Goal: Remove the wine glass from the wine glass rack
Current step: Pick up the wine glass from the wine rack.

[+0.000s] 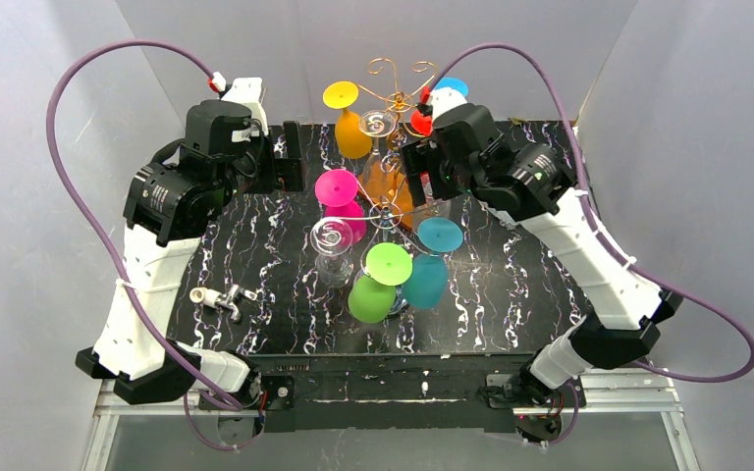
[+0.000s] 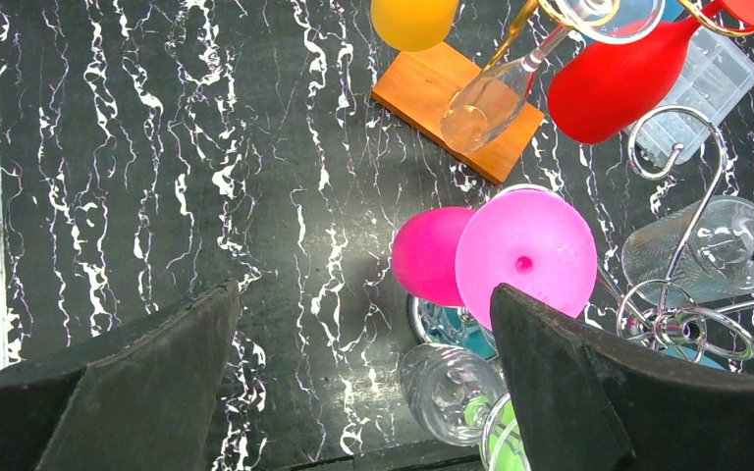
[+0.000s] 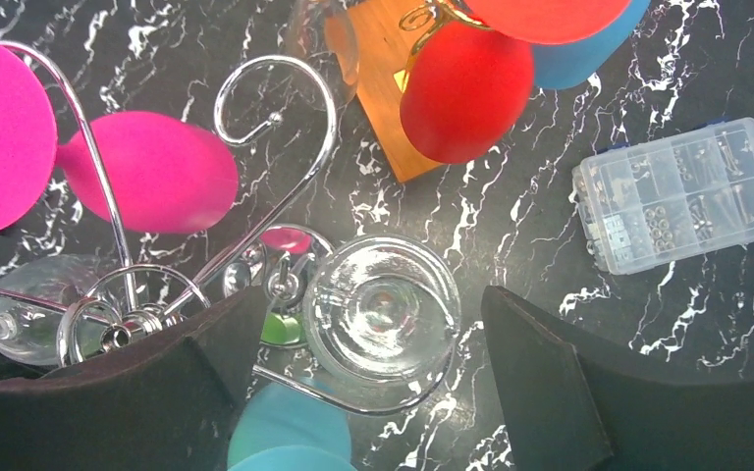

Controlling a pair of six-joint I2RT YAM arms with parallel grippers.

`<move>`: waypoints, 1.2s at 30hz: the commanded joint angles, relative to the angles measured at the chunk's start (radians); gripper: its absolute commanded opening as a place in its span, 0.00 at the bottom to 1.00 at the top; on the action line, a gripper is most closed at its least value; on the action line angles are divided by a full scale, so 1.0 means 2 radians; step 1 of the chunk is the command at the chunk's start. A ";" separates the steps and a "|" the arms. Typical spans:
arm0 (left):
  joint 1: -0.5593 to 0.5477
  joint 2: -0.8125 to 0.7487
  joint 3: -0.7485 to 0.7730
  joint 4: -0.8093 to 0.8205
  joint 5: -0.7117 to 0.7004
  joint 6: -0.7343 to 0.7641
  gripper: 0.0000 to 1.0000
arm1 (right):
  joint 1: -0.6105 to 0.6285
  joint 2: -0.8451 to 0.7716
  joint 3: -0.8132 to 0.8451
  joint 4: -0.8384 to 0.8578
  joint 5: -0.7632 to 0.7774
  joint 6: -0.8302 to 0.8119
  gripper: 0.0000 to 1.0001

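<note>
The gold wire wine glass rack [image 1: 393, 74] stands at the back, with yellow [image 1: 351, 132], red [image 3: 466, 88] and blue glasses hanging upside down on it. In front of it a silver wire rack [image 1: 385, 211] carries pink [image 1: 337, 186], green, teal and clear glasses. My right gripper [image 3: 373, 294] is open, one finger on each side of a clear wine glass [image 3: 383, 309] that hangs in a curled silver arm; neither finger touches it. My left gripper [image 2: 363, 294] is open over bare table, just left of the pink glass [image 2: 525, 255].
An orange wooden block [image 2: 457, 93] lies flat under the gold rack. A clear plastic box of small parts [image 3: 682, 191] sits right of the racks. A small white and metal part [image 1: 218, 297] lies near the front left. Grey walls close in three sides.
</note>
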State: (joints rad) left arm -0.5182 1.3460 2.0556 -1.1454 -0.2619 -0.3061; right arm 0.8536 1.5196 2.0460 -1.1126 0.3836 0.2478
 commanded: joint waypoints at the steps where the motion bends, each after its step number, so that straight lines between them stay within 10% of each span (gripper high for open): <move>1: 0.006 -0.008 0.000 -0.004 0.006 0.004 0.99 | 0.016 0.013 0.028 -0.017 0.036 -0.019 0.91; 26: 0.016 -0.009 0.001 -0.010 0.011 0.002 0.99 | 0.022 0.027 0.057 -0.027 0.058 -0.015 0.52; 36: 0.017 -0.007 0.002 -0.011 0.012 0.004 0.99 | 0.022 0.028 0.063 -0.034 0.058 -0.015 0.62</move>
State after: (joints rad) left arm -0.4919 1.3464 2.0556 -1.1530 -0.2424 -0.3065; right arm 0.8925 1.5745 2.1189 -1.2083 0.4698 0.2131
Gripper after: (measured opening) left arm 0.992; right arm 0.643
